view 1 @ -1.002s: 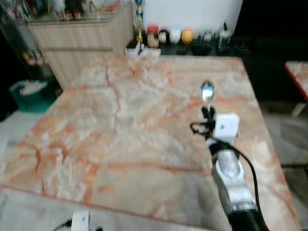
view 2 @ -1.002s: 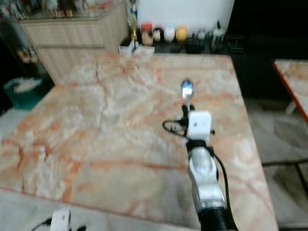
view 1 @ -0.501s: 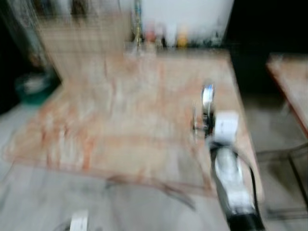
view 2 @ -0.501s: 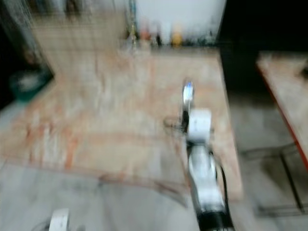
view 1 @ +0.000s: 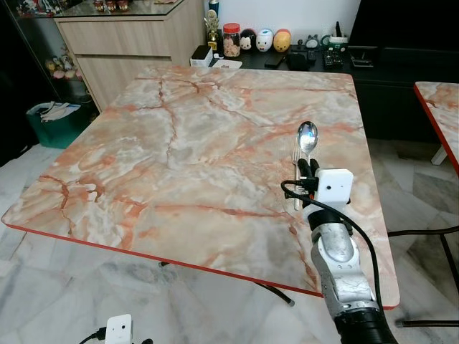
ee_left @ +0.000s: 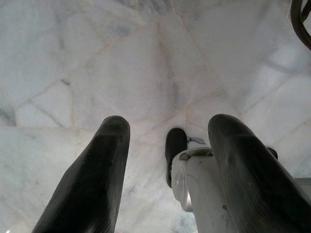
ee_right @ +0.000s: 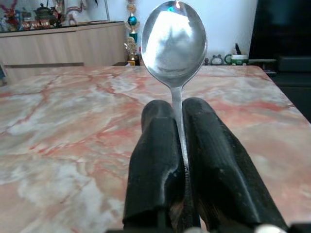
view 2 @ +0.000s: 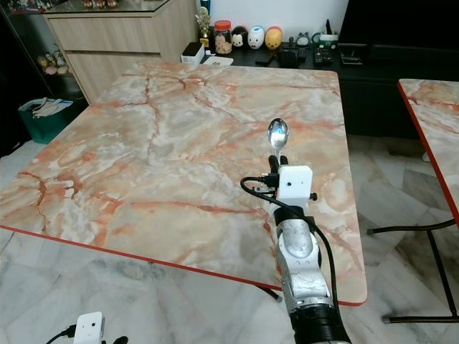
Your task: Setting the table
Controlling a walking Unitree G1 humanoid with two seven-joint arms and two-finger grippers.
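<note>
Between the two black fingers of the right end effector a spoon is clamped by its handle, the fingers pressed against the thin metal from either side and the bowl standing out beyond the tips. From the head views this end effector hangs over the right part of the worktop, towards its near edge, with the white camera block on the wrist just behind it. Beside the spoon, in the left eye view, thin tines show against the marble (probably a fork, though whether it lies on the worktop or is carried along with the spoon cannot be told).

Low at the robot's side hangs the left end effector, idle, its fingers spread apart over the pale tiled floor.

Outward from there, the marble worktop is bare of plates, bowls and glasses. Along its far edge, against the wall, a red-lidded jar and some small round figurines stand on a dark counter, and a wooden cabinet rises at the far left, with a green bin on the floor beside it.

Judging by this, the setting is at an early stage: the spoon is not yet laid, and nearly the whole place setting looks left to do.
</note>
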